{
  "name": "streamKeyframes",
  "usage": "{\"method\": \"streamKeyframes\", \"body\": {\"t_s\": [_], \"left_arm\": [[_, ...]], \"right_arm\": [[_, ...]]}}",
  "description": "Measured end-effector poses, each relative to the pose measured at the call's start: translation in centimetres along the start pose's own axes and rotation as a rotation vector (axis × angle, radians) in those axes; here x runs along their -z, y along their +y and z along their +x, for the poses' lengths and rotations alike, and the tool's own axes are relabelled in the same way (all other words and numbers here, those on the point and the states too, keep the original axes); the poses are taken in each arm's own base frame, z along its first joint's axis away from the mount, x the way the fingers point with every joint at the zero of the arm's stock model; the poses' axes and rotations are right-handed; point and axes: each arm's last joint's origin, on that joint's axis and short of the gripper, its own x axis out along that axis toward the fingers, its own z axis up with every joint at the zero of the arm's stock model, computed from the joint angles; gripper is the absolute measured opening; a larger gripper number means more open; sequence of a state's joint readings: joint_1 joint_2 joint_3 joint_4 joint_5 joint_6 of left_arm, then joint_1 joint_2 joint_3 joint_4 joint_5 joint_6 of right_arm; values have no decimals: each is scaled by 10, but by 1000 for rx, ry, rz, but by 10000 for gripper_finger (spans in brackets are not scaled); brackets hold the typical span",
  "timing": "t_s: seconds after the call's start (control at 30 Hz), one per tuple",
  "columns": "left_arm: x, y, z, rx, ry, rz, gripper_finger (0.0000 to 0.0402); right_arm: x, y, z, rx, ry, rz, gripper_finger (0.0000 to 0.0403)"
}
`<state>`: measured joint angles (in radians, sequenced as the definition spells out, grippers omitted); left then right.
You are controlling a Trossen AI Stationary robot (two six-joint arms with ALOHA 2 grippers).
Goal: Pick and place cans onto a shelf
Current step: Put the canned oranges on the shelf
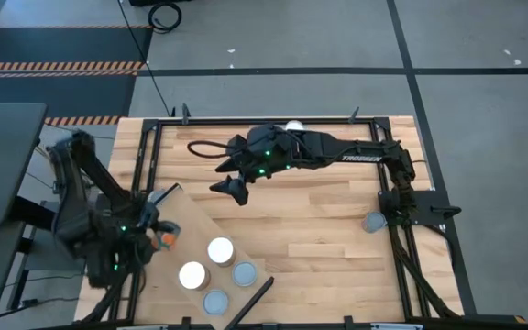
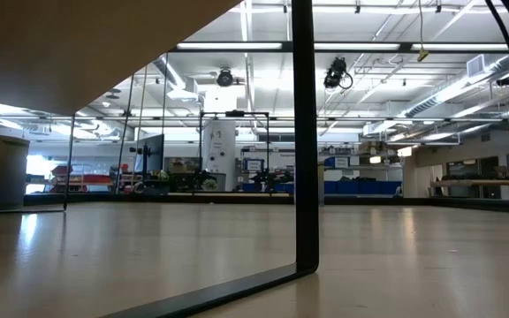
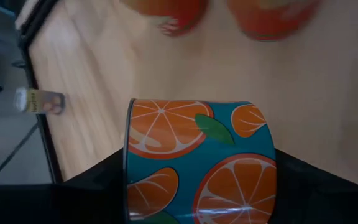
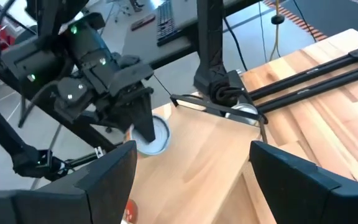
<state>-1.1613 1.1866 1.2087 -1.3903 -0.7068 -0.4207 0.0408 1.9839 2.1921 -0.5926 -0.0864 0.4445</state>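
While I am looking straight down, the left gripper (image 1: 159, 234) is hanging over the near-left part of the shelf (image 1: 191, 215), its fingers closing around an orange-patterned can (image 3: 201, 168). That can is sitting between the fingers, tipped well over as far as I can tell, its long axis running far from vertical. Four more cans (image 1: 220, 250) are standing upright on the shelf, just beside the gripper. The left wrist view is showing the fruit label, which the overhead view is hiding. The right gripper (image 1: 232, 179) is hovering open mid-table, and another can (image 1: 372, 222) is resting by the right edge.
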Motion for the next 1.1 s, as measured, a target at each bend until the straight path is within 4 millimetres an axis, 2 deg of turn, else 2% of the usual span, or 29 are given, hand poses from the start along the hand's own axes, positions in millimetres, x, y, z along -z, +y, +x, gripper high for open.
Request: {"method": "streamKeyframes", "body": {"t_s": [0.33,0.5,0.7,0.97,1.1], "left_arm": [[1,-50,6,-77,84,212,258],[-6,-62,4,-150,90,221,258],[-13,-68,6,-193,58,187,258],[-17,-60,15,-202,98,-41,258],[-20,-58,22,-216,126,-82,258]], "right_arm": [[5,10,1,90,-41,-7,318],[7,14,1,121,-56,-11,318],[9,18,2,147,-68,-16,318],[13,24,2,142,-65,-20,318],[14,28,2,135,-62,-23,318]]}}
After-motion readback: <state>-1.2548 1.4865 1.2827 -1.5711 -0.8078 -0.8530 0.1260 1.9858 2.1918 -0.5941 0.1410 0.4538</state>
